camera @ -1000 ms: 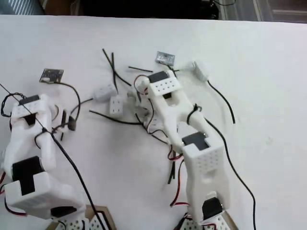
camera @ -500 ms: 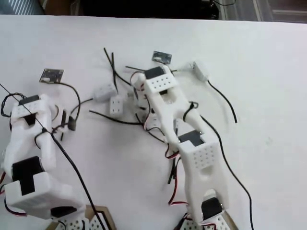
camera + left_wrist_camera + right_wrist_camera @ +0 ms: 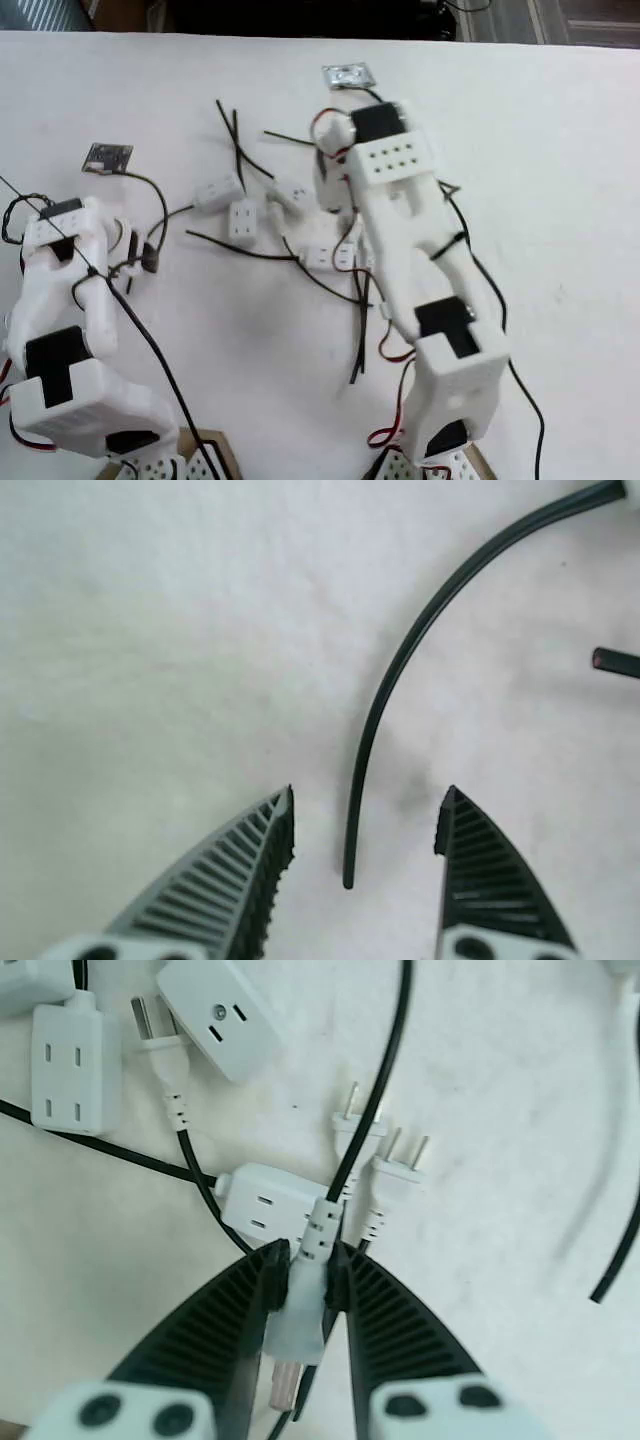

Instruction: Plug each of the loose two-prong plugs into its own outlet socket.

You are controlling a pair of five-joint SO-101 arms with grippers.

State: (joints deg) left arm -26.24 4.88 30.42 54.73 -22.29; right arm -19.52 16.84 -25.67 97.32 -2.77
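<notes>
White table, evenly lit; dark strip beyond far edge; grey surface upper right.

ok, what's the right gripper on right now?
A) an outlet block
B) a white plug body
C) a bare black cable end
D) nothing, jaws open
B: in the right wrist view the right gripper is pinched on both sides of the white plug, just below its ribbed strain relief. The nearest outlet block lies on the table past the fingertips, not gripped.
</notes>
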